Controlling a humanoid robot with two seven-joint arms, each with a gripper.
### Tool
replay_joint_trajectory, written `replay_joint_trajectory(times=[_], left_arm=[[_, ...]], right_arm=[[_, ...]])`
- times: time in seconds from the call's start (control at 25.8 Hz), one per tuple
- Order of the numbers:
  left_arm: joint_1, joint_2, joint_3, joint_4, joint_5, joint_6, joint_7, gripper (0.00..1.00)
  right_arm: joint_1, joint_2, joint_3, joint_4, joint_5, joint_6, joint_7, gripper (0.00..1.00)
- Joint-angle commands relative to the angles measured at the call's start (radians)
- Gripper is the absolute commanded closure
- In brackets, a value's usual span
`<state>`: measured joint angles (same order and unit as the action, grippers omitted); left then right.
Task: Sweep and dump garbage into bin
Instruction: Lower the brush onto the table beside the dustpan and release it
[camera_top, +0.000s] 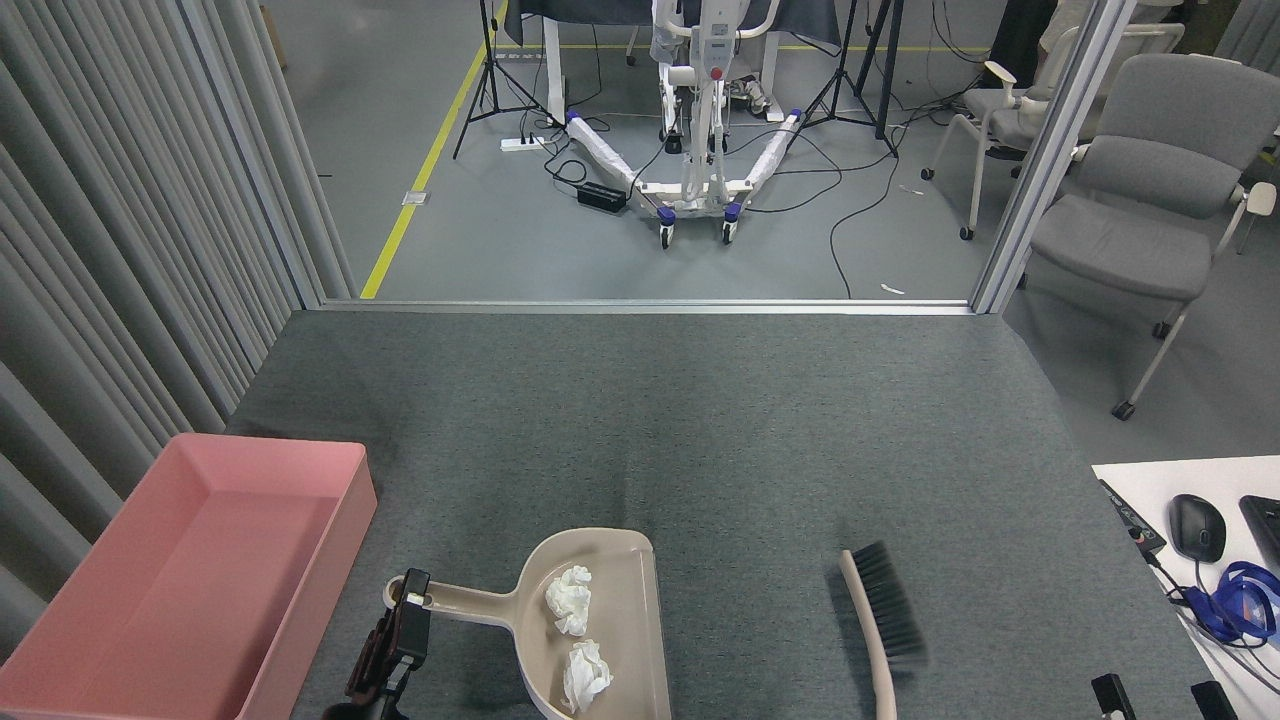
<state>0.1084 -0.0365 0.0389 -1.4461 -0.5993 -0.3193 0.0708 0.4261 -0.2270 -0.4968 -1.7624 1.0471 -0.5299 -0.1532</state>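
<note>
Black and narrow, the left gripper (408, 598) was clamped on the end of the beige dustpan (610, 640) handle, low in the head view near the bottom edge. Of the right gripper (1160, 692) only two dark fingertips showed at the bottom right, set well apart with nothing between them.

Both wads of white garbage lay inside the dustpan's scoop: one wad (570, 598) nearer the middle, the other wad (585, 675) closer to the bottom edge, apart from each other. The dustpan was held above the grey carpet (700, 420).

To the right of the dustpan, a brush (880, 620) lay on the carpet, free of either gripper, its dark bristles pointing right and its beige handle running down out of view.

To the left of the dustpan sat the pink bin (345, 520), with nothing in the part that showed, just beside the left gripper and against the grey slatted wall (120, 250).

At far right a white desk corner (1150, 490) carried a black mouse (1197, 527) and blue cable
</note>
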Motion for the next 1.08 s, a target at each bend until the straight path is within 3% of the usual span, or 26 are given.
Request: replay_joint_trajectory(times=[0.0,0.54,1.05], left_arm=[[-0.001,0.0,0.002,-0.007,0.018,0.005,0.0,1.0],[0.001,0.01,0.002,-0.066,0.237,0.091,-0.068,1.0],[0.016,0.0,0.006,-0.094,0.293,0.06,-0.052,1.0]], right_arm=[[-0.001,-0.035,-0.022,-0.002,-0.039,-0.002,0.014,0.02],[0.01,-0.025,-0.016,0.021,-0.036,-0.004,0.015,0.02],[0.013,-0.023,-0.019,0.06,-0.024,-0.01,0.015,0.02]])
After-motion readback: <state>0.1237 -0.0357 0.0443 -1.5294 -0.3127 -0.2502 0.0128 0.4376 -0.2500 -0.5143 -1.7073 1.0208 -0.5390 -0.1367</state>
